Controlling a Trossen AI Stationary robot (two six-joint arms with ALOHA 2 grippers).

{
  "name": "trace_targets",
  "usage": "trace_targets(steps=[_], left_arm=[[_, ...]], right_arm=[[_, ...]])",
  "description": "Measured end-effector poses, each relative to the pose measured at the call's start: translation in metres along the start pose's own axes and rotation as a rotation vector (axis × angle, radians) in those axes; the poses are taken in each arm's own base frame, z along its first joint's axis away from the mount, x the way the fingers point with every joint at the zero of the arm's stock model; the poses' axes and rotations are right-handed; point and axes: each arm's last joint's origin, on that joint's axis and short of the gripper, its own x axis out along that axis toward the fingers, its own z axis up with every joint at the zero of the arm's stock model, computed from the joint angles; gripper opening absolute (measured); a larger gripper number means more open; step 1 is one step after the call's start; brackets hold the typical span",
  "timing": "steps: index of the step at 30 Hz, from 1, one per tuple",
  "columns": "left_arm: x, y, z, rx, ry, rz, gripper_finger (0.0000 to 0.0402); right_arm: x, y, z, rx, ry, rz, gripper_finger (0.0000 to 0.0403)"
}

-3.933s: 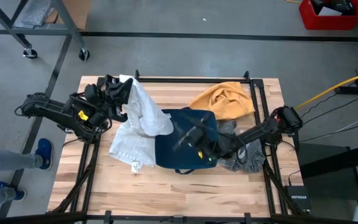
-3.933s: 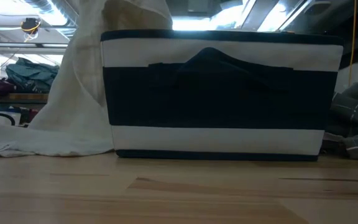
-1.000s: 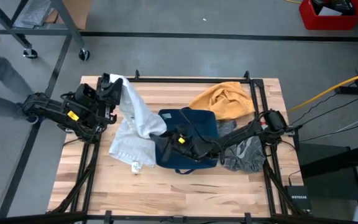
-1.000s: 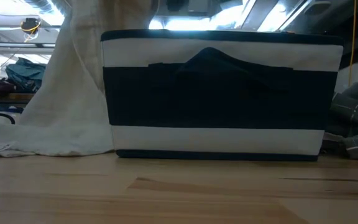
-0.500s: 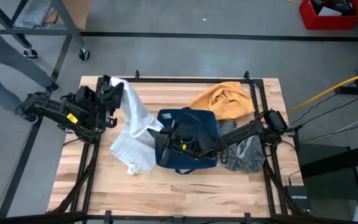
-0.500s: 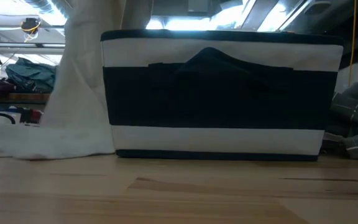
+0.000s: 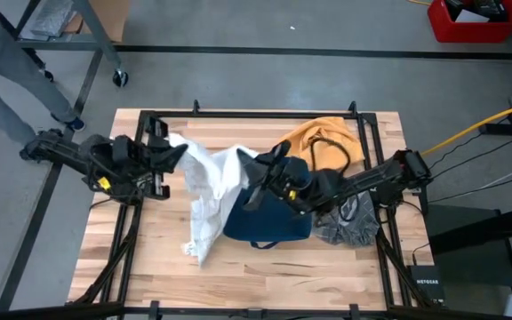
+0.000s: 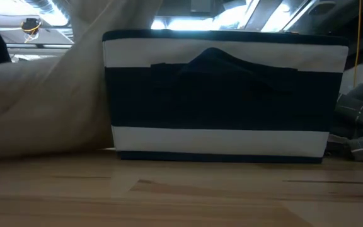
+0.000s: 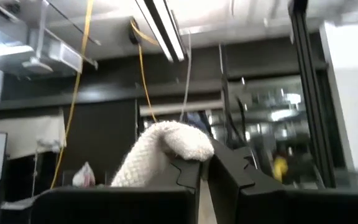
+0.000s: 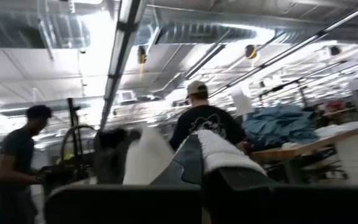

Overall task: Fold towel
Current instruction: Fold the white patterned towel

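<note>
One white towel (image 7: 210,182) hangs stretched between two grippers over the table (image 7: 265,267): left gripper (image 7: 178,153) and right gripper (image 7: 263,164) each pinch an edge. Beside it: one navy bin (image 7: 269,222), one orange cloth (image 7: 325,142), one grey cloth (image 7: 356,218).

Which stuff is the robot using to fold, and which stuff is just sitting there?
For the job:
white towel
left gripper, shut on it
right gripper, shut on it

Just lying about:
navy striped bin
orange cloth
grey cloth
</note>
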Motion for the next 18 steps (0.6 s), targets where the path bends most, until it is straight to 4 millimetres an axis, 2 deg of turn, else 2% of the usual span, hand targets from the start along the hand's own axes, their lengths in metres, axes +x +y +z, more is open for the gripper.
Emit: trace_targets(steps=[9,18], left_arm=[[-0.013,0.002,-0.014,0.073,0.240,-0.076,0.0014],[-0.028,0.001,-0.038,0.165,0.514,-0.152,0.0011]], right_arm=[[0.001,-0.008,0.024,-0.063,-0.021,-0.075,0.0001],[0.003,-0.012,0.026,-0.063,-0.027,-0.087,0.0001]])
